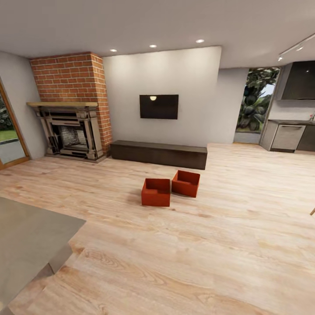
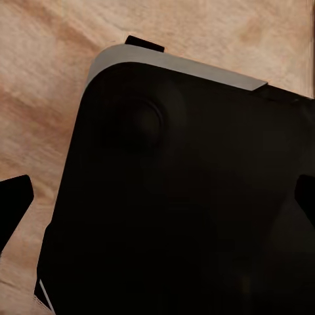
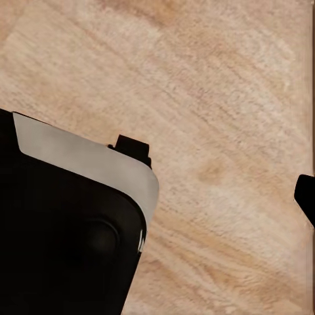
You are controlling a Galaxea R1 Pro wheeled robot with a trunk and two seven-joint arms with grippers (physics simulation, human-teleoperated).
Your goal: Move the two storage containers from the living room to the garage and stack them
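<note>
1. the two storage containers are sitting on the pale wood-plank floor (image 1: 210, 245) of the living room, in front of the long dark cabinet (image 1: 158, 153) under the wall tv (image 1: 159, 106); the nearer container (image 1: 156, 192) and the farther container (image 1: 186, 183) are lying just beside each other, corners almost touching, open tops up.
2. the robot is standing well apart from them, with nothing in its arms; neither bin is being carried yet.
3. both wrist cameras are looking down past the robot's dark base (image 2: 184, 197) at the planks; only dark finger tips (image 2: 14, 203) are poking in at the picture edges, so i cannot tell how wide either gripper is standing.
4. the bins are looking thin-walled, empty, rigid and probably light; pinching a long wall at its top rim, or one rim per gripper, seems the safest hold.
</note>
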